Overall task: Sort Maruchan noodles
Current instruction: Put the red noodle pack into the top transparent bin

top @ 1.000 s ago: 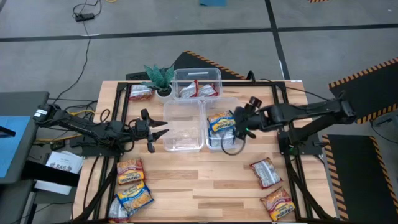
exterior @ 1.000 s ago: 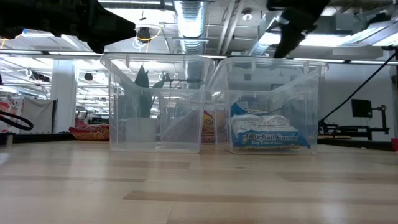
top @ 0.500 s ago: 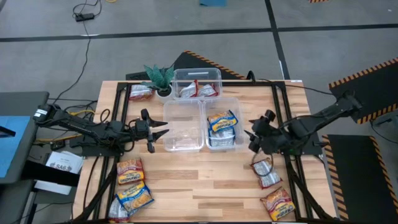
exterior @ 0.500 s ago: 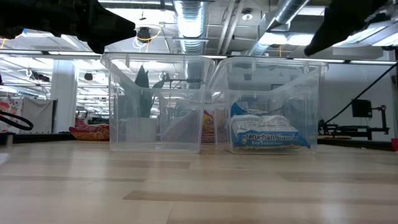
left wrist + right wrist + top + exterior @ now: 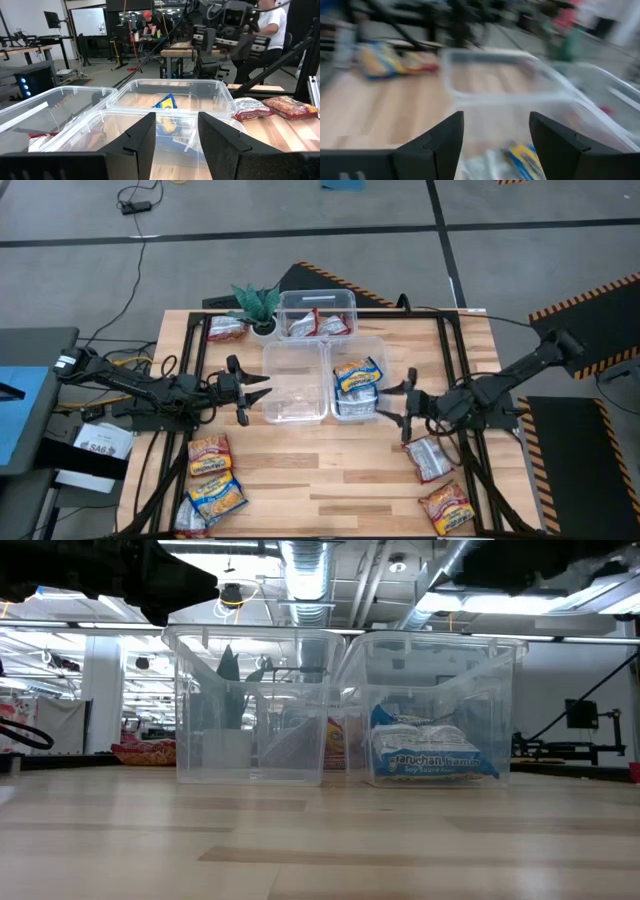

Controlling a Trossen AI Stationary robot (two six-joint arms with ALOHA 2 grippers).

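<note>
Sorted so far: blue-and-silver packets [image 5: 356, 377] lie in the right-hand bin [image 5: 356, 342] of the front pair; red-and-silver packets [image 5: 317, 325] lie in the back bin [image 5: 317, 297] next to the potted plant [image 5: 257, 304].
Empty bin: the left bin [image 5: 294, 346] of the front pair holds nothing that I can see.
Left to sort: blue and red packets [image 5: 212, 473] at the table's near left corner; a red-and-silver packet [image 5: 428, 458] and a reddish packet [image 5: 445, 506] at the near right; one more packet [image 5: 226, 329] at the back left beside the plant.
Right gripper [image 5: 404, 404]: empty, fingers spread wide, just off the blue packets' bin and well above the loose red-and-silver packet.
Left gripper [image 5: 258, 388]: fingers part open, holding nothing, hovering at the empty bin's outer side.
Progress: judged roughly a third done; the blue and red sorts both look begun.
</note>
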